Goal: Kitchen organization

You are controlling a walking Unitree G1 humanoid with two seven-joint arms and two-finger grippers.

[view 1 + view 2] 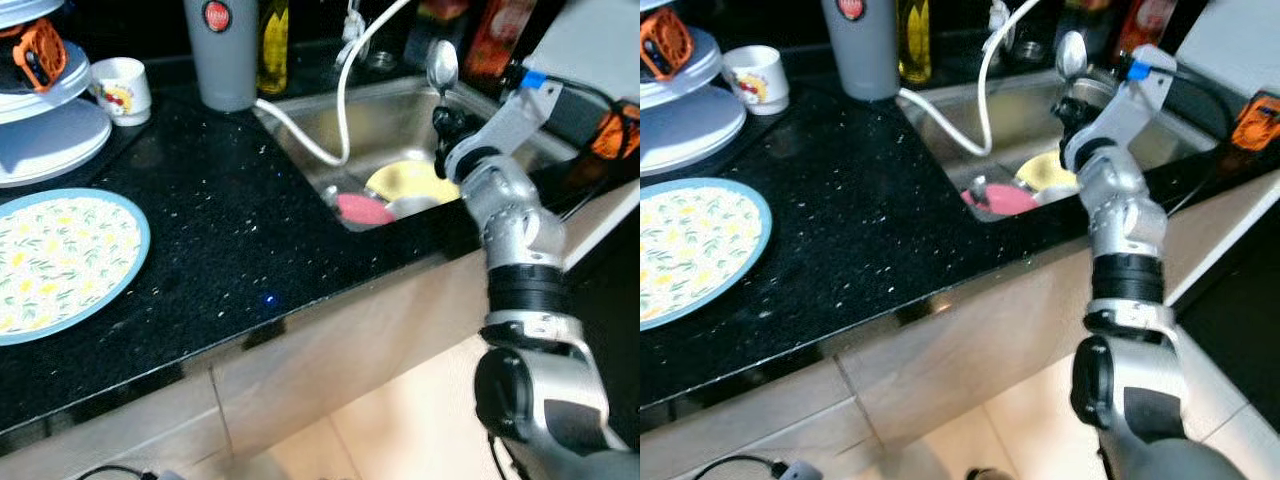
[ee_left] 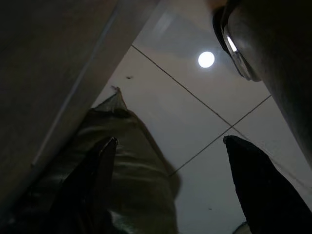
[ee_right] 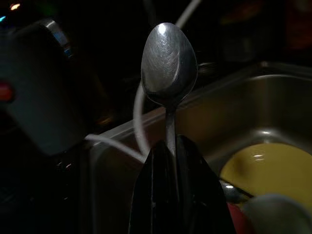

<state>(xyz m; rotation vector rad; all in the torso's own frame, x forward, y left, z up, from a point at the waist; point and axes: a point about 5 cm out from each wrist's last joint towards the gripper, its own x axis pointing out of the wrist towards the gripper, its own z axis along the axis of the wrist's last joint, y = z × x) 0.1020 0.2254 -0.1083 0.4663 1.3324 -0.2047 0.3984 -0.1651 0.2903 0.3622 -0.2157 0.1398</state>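
Black speckled worktop (image 1: 250, 230) is spread across the near left, with a steel sink (image 1: 400, 115) set into it at the far right. A patterned plate (image 1: 55, 255) lies at the left edge. Above the sink, a spoon (image 3: 168, 61) is held upright, bowl up, by the right gripper (image 3: 173, 146), jaws closed on its handle. The left gripper (image 2: 170, 161) hangs over floor tiles, jaws wide apart and empty.

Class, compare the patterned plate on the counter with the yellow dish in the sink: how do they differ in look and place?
The patterned plate is white with a leafy print and a blue rim; the yellow dish is plain. The plate lies alone on the black counter; the dish sits down in the sink among other dishes. The right gripper holds a spoon above the dish, not the plate. Both are round.
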